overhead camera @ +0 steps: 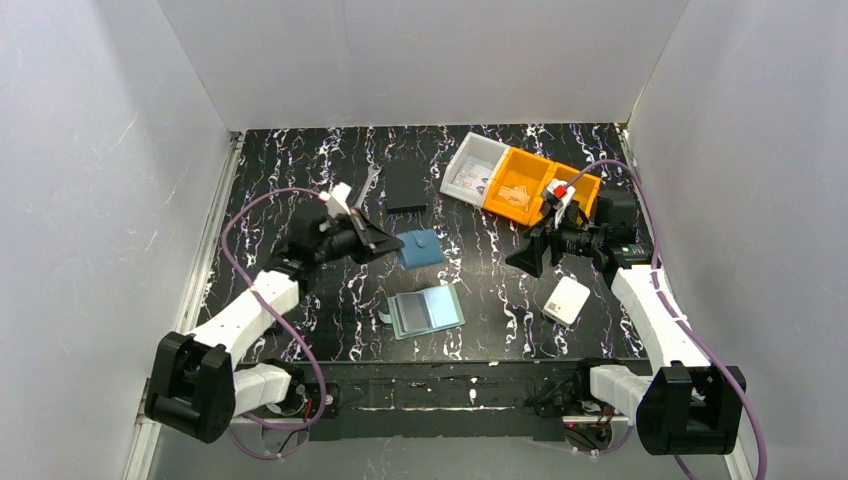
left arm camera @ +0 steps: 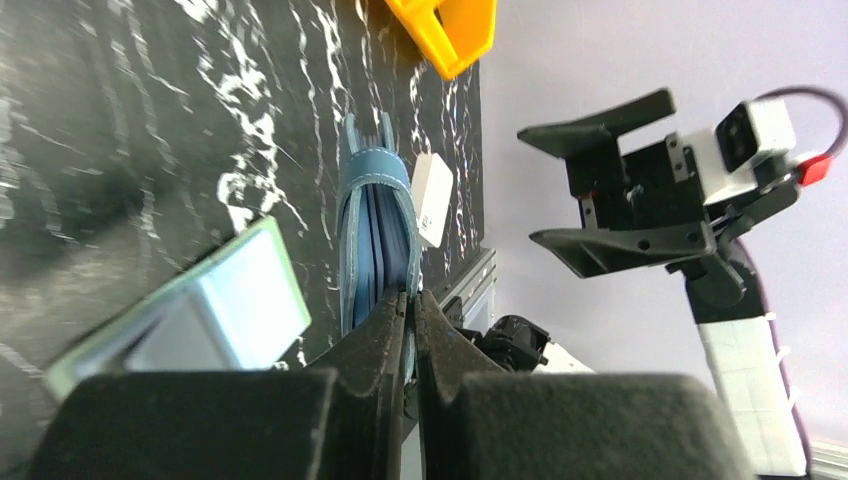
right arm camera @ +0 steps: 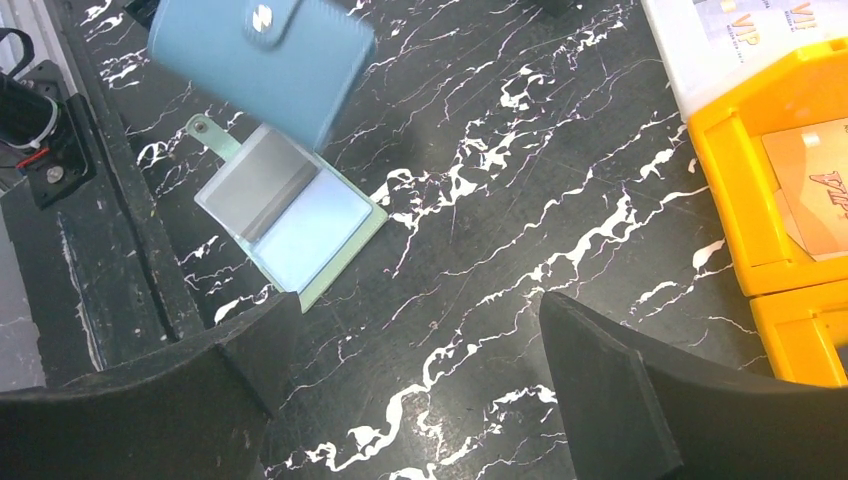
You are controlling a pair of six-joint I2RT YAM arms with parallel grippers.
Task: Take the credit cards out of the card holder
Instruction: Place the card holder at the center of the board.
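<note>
The blue card holder (overhead camera: 420,248) hangs folded above the table's middle, its snap flap facing the right wrist camera (right arm camera: 255,60). My left gripper (overhead camera: 385,243) is shut on one edge of the card holder (left arm camera: 378,230), with the fingertips (left arm camera: 410,295) pinching its leaves. Below it a flat pale piece (overhead camera: 427,311) with greenish edges, two blue-grey faces and a snap tab (right arm camera: 200,128) lies on the table. Whether those faces are the credit cards I cannot tell. My right gripper (overhead camera: 527,255) hovers wide open to the holder's right, nothing between its fingers (right arm camera: 418,300).
A white rounded box (overhead camera: 567,300) lies at the near right. Yellow bins (overhead camera: 520,188) and a white bin (overhead camera: 470,168) holding cards stand at the back right. A flat black rectangle (overhead camera: 406,185) lies at the back centre. White walls enclose the table.
</note>
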